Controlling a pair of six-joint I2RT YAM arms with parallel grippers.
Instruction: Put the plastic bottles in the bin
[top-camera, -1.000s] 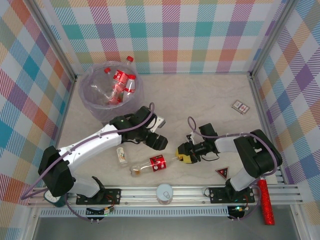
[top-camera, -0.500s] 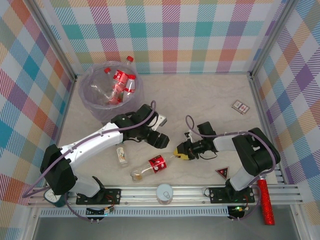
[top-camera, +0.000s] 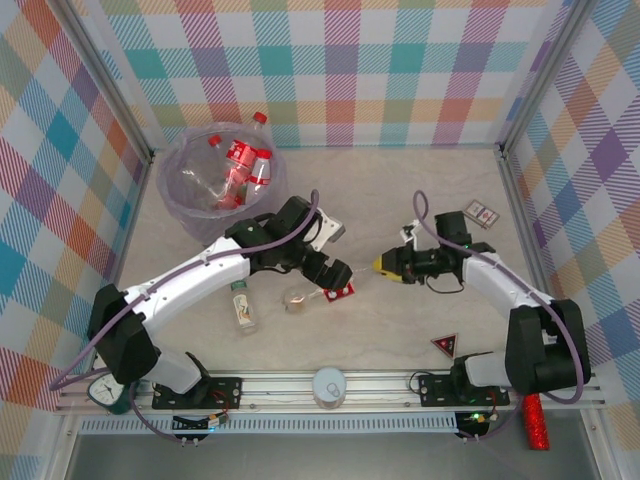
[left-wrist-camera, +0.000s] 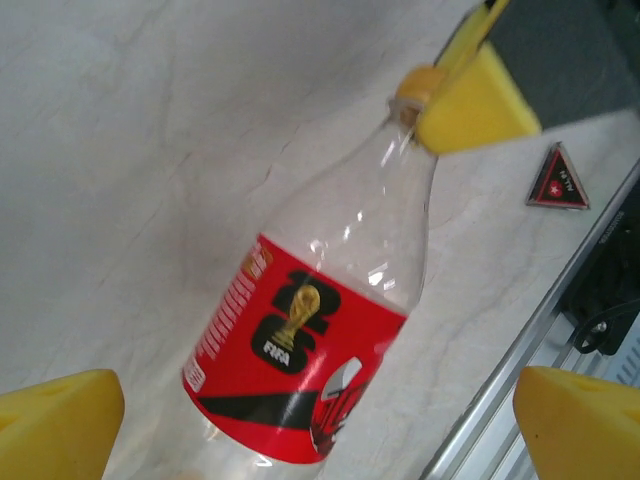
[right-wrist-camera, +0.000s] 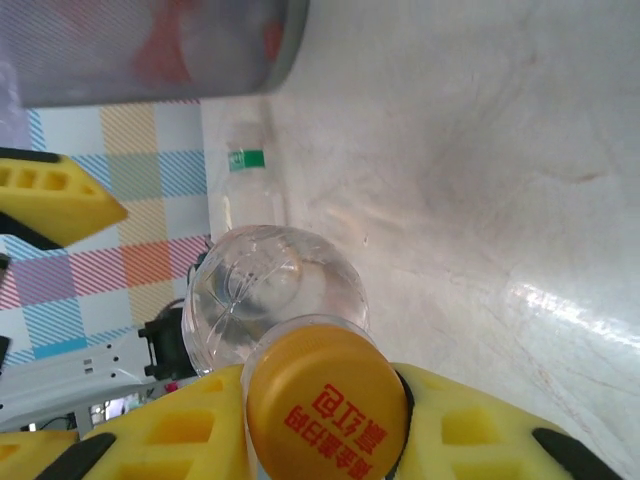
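A clear plastic bottle (left-wrist-camera: 300, 340) with a red label and a yellow cap (right-wrist-camera: 325, 410) is held up at a tilt over mid-table (top-camera: 300, 298). My right gripper (top-camera: 386, 265) (right-wrist-camera: 325, 425) is shut on its cap. My left gripper (top-camera: 335, 277) (left-wrist-camera: 320, 430) hovers over the bottle's labelled middle, open wide, with its fingers (left-wrist-camera: 60, 425) clear of both sides. A second small bottle (top-camera: 242, 306) (right-wrist-camera: 248, 190) with a green label lies on the table to the left. The pale-purple bin (top-camera: 180, 205) (right-wrist-camera: 150, 50) stands at the back left and holds several red-labelled bottles (top-camera: 240, 165).
A red triangular tag (top-camera: 445, 345) (left-wrist-camera: 557, 178) lies near the front rail. A small card box (top-camera: 481, 213) is at the right. A white round lid (top-camera: 329, 385) and a red glittery stick (top-camera: 536, 410) sit by the front rail.
The right gripper closed on the bottle's cap and lifted the bottle away from the front edge toward mid-table. The left gripper opened wide and shifted right over the bottle.
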